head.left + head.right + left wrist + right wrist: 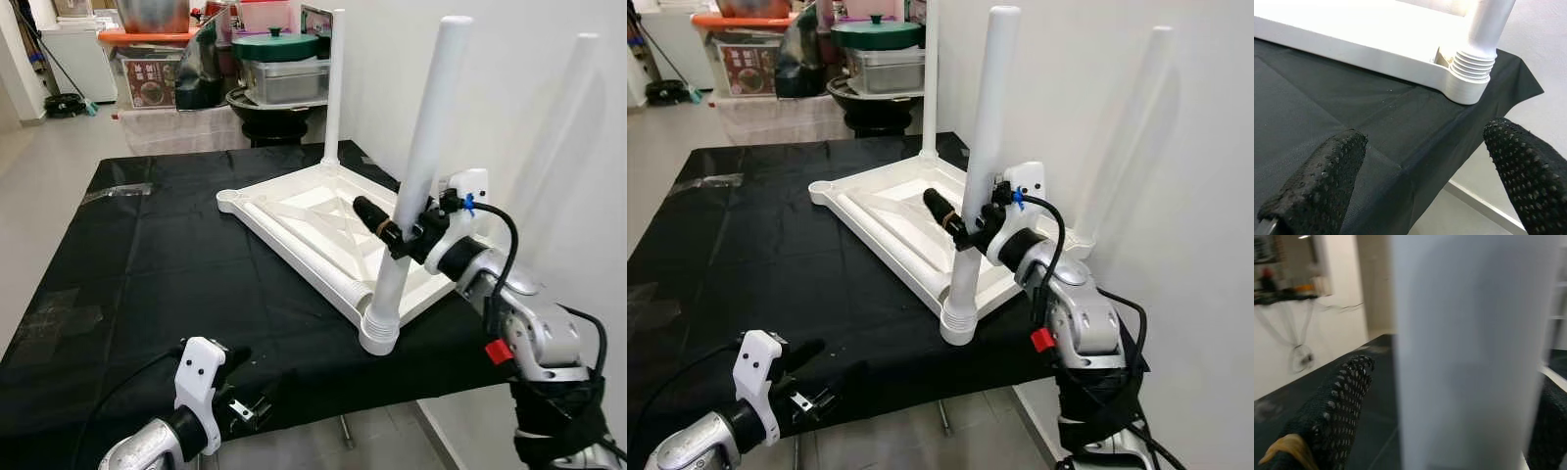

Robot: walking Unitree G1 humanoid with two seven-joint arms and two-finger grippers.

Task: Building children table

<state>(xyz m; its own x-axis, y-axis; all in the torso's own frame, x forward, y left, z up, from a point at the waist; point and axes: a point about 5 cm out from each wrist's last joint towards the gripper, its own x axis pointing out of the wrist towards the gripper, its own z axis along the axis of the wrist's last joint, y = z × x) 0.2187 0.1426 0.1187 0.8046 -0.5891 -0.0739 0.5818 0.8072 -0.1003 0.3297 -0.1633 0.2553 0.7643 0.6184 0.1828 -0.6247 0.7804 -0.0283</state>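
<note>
Near leg point(419, 176), socketed at the upturned tabletop point(313, 220) corner, is between right gripper's open fingers; left gripper point(230, 387) is held open, empty; cross-threading is risked if tilted.

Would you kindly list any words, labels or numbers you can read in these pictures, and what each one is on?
None can be read.
The box with a printed picture, at the far end of the room, bears print too small to read.
The white table top, its legs and both grippers carry no visible text.
</note>
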